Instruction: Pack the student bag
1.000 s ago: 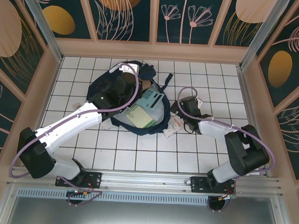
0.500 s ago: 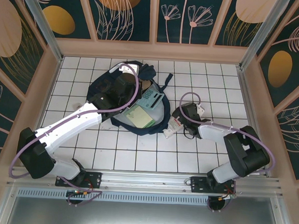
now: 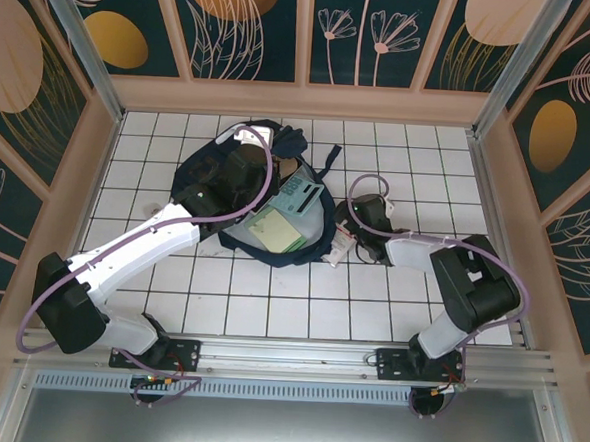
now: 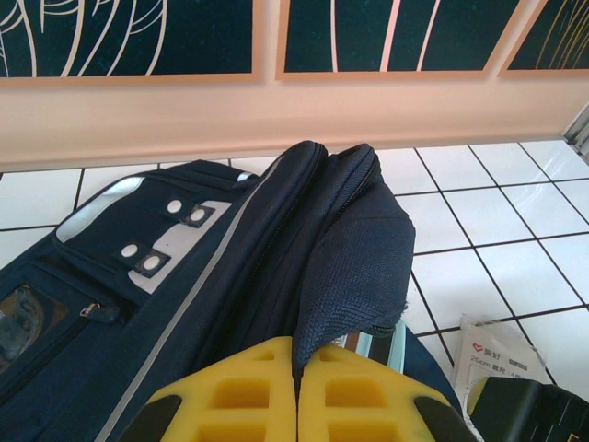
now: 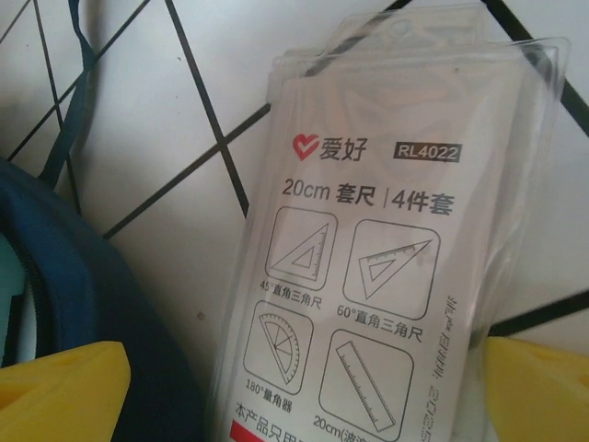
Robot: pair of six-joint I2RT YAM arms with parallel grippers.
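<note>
While the student bag (image 4: 230,267), left of tabletop centre, is held by its flap in the clamped left tool (image 4: 296,387), the ruler-set pack (image 5: 368,230) is straddled by the parted right tool (image 5: 299,401), with the bag opening immediately to its left.

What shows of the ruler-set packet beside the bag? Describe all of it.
The ruler-set packet is a clear plastic sleeve over a white card printed with a red heart logo, RL4022, 20cm and four drawing-tool diagrams. It lies flat on the tiled table, close beside the student bag, between the fingers of the open right gripper, ungripped.
</note>
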